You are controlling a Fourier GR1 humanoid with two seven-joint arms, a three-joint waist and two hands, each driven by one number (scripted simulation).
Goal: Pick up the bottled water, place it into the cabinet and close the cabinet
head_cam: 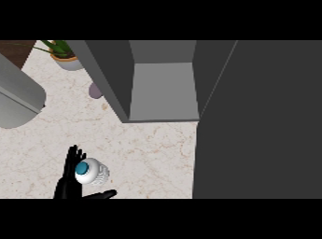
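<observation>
Black against the pale stone, the left hand (pixel 68 183) shows at the lower left of the head view, spread open. Its fingers (pixel 73 158) stand straight along the left side of the bottled water (pixel 92 172) and its thumb reaches out to the right just below it. The bottle stands upright on the marbled counter (pixel 143 149), seen from above: a blue cap on a ribbed white shoulder. Its sides are mostly hidden, so no label can be read.

Beyond it, up and to the right, the grey cabinet (pixel 111 74) stands open, its lighter inner compartment (pixel 162 88) bare. The dark cabinet door (pixel 267 121) fills the right side. A small mauve object (pixel 94 91) peeks out by the cabinet's left wall. A potted plant (pixel 65 58) sits at the top left, and a large rounded grey object (pixel 8 95) lies along the left edge.
</observation>
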